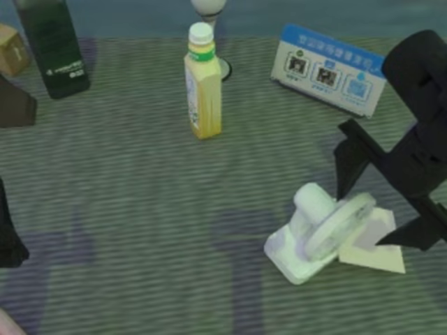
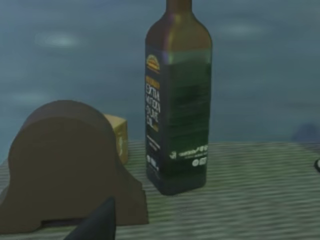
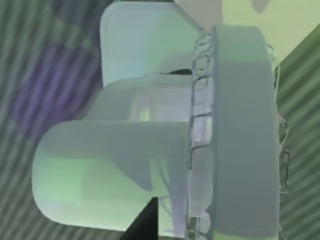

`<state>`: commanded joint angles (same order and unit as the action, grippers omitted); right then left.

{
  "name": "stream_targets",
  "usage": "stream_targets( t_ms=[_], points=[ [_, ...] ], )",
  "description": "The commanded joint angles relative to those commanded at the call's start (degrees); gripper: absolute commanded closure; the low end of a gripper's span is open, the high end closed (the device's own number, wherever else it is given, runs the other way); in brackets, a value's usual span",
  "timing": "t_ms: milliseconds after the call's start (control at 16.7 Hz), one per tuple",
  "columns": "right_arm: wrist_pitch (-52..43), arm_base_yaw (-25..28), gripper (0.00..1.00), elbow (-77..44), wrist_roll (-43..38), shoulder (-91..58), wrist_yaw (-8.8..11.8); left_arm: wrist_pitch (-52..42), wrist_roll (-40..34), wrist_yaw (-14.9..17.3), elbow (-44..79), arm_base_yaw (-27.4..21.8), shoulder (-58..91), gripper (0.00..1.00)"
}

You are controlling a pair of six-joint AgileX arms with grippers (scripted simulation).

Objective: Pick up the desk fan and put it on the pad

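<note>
- Table (image 1: 140, 202): striped grey-green cloth covers it; everything else stands or lies on it.
- Right arm, black, comes in from the right edge of the top view. Right gripper (image 1: 360, 202) spread wide, w/ one finger (image 1: 347, 164) just behind the fan's ring guard & the other on the far side, over the pad. Fingers straddle the guard; can't tell if either pad touches it, so no firm hold visible.
- Left arm parked at the left edge of the table; only dark bits of it show in the top view. Left gripper (image 2: 95, 225) shows as one dark fingertip in the left wrist view; can't tell how far it's open.
- Dark bottle (image 1: 52, 45) w/ label, back-left corner, upright. A brown arch-shaped block (image 2: 65, 165) & a small tan box (image 1: 10, 49) sit just beside it.
- Blue-and-white sign card (image 1: 328, 68), back right, standing & leaning back.
- Yellow juice bottle (image 1: 202, 84), white cap, upright, back centre; a white stemmed object (image 1: 209, 8) just behind it, mostly cut off.
- Desk fan (image 1: 318, 230): white, front right, base on the cloth, motor housing pointing up-left, ring guard tilted toward the right. Base edge touches or slightly overlaps the pad's left edge; most of the base is off the pad.
- Pad (image 1: 380, 251): pale cream sheet, flat, just right of the fan, partly under the guard & the gripper.
</note>
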<state>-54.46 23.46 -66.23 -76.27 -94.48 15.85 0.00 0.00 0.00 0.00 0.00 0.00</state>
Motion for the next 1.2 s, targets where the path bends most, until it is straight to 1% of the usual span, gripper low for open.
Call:
stream_targets(
  t_ms=[420, 480, 1020, 1200],
  points=[
    [0.00, 0.00, 0.98, 0.00, 0.00, 0.00, 0.00, 0.00, 0.00, 0.00, 0.00, 0.00, 0.00, 0.00],
    [0.00, 0.00, 1.00, 0.00, 0.00, 0.00, 0.00, 0.00, 0.00, 0.00, 0.00, 0.00, 0.00, 0.00],
    [-0.18, -0.03, 1.00, -0.24, -0.06, 0.13, 0.02, 0.00, 0.00, 0.00, 0.00, 0.00, 0.00, 0.00],
    [-3.89, 0.28, 1.00, -3.51, 0.06, 0.62, 0.13, 0.00, 0.00, 0.00, 0.00, 0.00, 0.00, 0.00]
  ],
)
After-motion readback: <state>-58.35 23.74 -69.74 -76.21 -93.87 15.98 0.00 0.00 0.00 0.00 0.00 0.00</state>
